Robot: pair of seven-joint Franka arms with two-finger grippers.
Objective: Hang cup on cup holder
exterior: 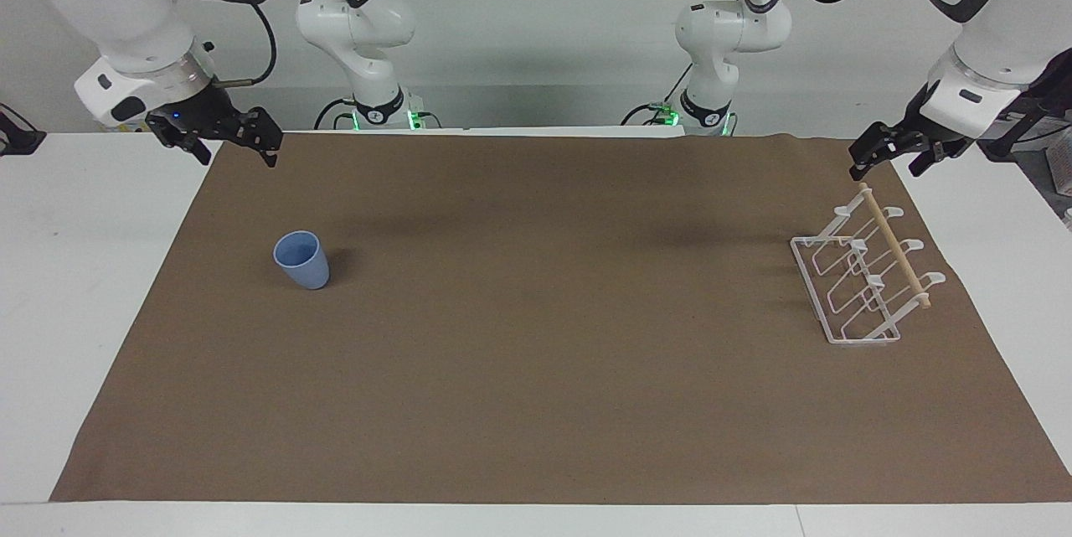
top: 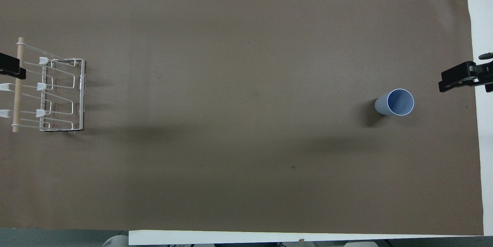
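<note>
The light-blue cup (exterior: 301,260) (top: 396,103) stands upright, mouth up, on the brown mat toward the right arm's end of the table. The white wire cup holder (exterior: 858,290) (top: 57,96), with its wooden dowel (exterior: 894,245) along the top, sits on the mat at the left arm's end. My right gripper (exterior: 237,157) (top: 462,77) hangs open over the mat's edge at its own end, apart from the cup, holding nothing. Above the mat's corner by the holder's dowel end, my left gripper (exterior: 886,168) (top: 11,68) is open and touches nothing.
The brown mat (exterior: 536,369) (top: 246,85) covers most of the white table (exterior: 75,286). A wide stretch of bare mat lies between cup and holder. Both arm bases stand at the table's robot end.
</note>
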